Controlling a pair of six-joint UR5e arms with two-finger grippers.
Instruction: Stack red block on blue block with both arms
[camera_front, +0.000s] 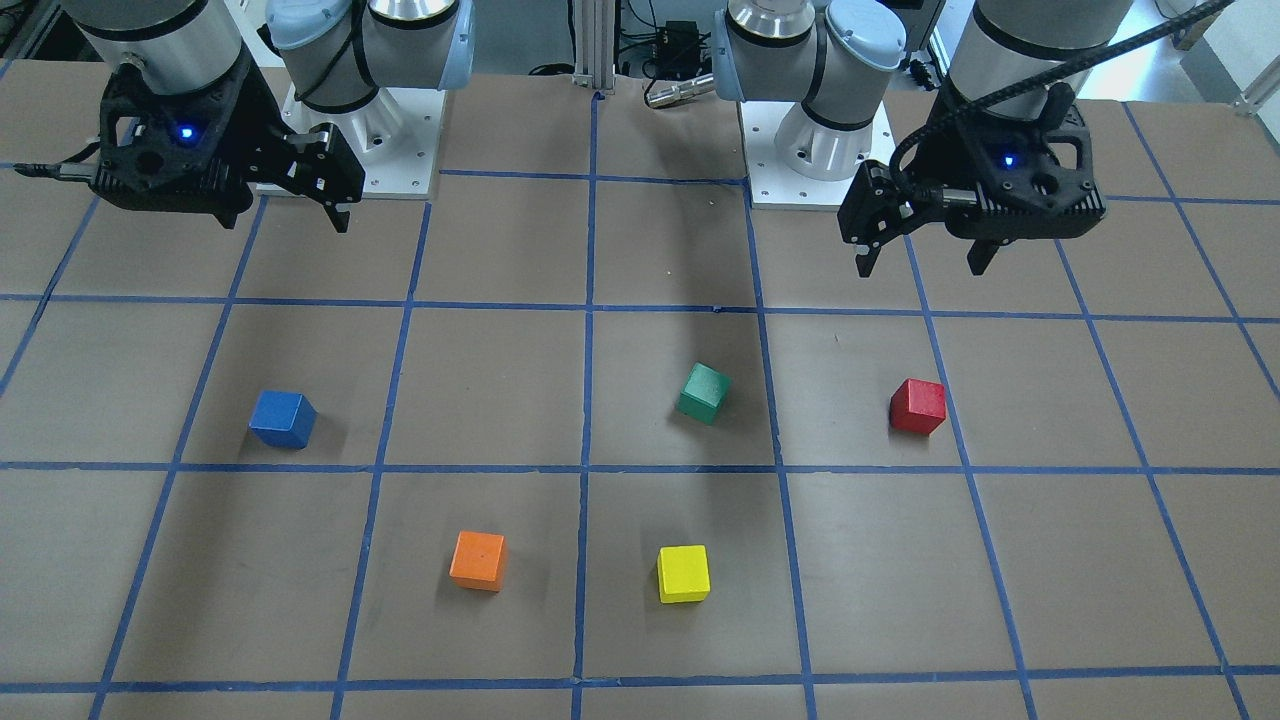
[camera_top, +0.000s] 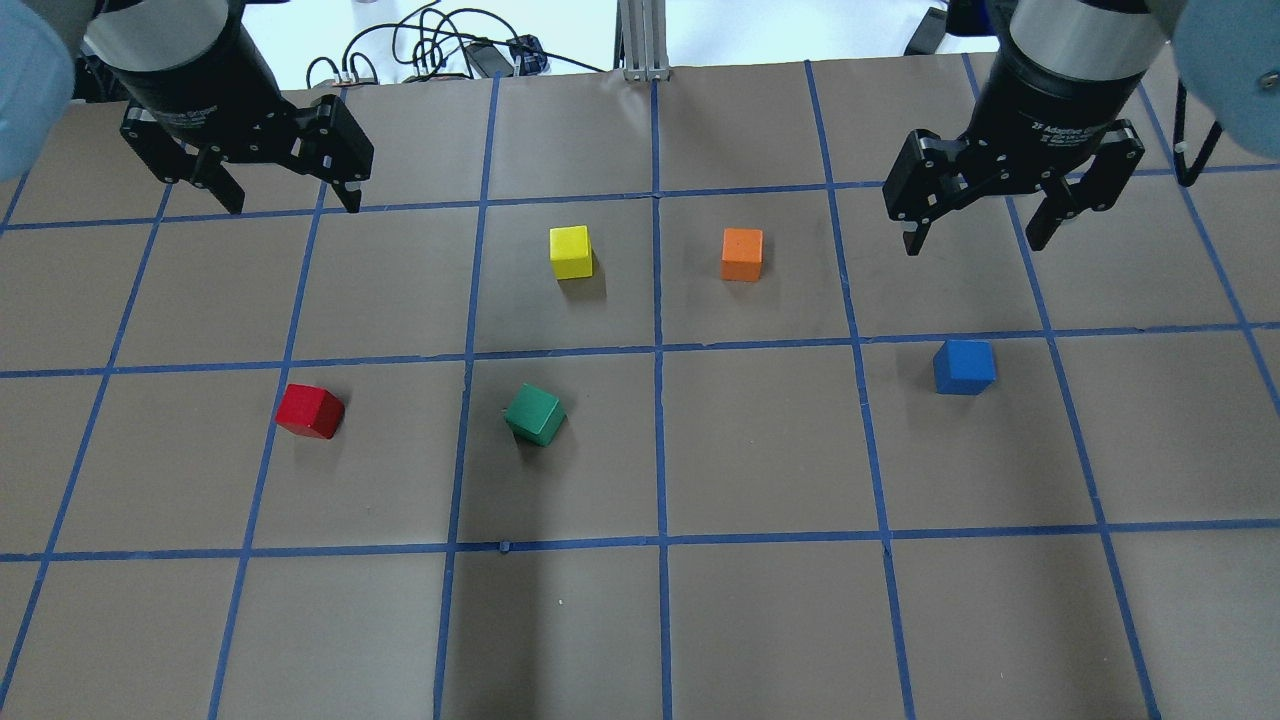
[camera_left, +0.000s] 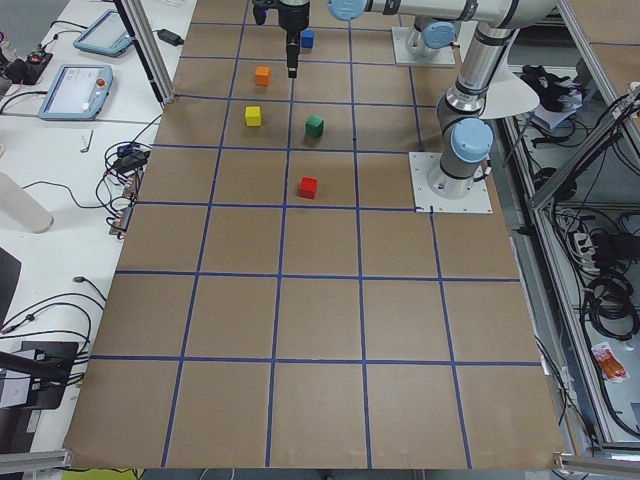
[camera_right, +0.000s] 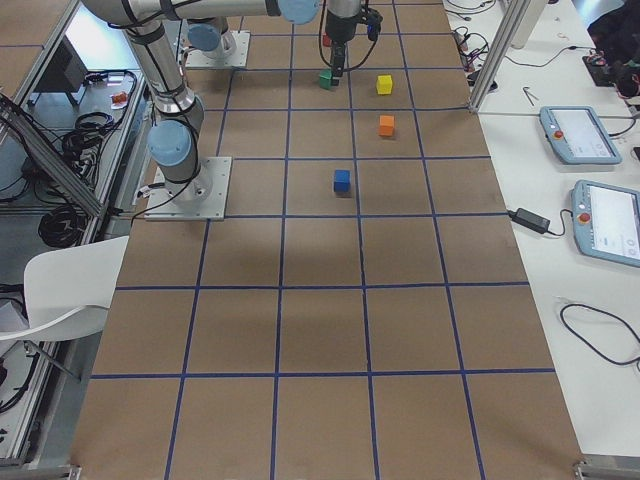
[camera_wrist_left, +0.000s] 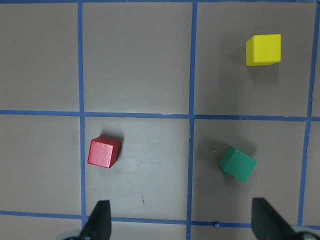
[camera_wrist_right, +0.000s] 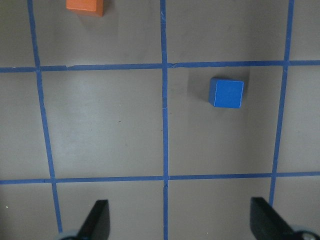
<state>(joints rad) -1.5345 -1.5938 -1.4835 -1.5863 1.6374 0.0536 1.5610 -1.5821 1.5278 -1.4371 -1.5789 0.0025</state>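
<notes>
The red block (camera_top: 310, 411) sits alone on the brown paper on my left side; it also shows in the front view (camera_front: 917, 406) and the left wrist view (camera_wrist_left: 104, 152). The blue block (camera_top: 964, 367) sits on my right side, also in the front view (camera_front: 283, 418) and the right wrist view (camera_wrist_right: 226, 93). My left gripper (camera_top: 292, 205) hangs open and empty, high above the table and beyond the red block. My right gripper (camera_top: 975, 243) hangs open and empty, high and beyond the blue block.
A green cube (camera_top: 535, 414) lies tilted between the two blocks, nearer the red one. A yellow cube (camera_top: 571, 252) and an orange cube (camera_top: 742, 254) sit farther out in the middle. Blue tape lines grid the table.
</notes>
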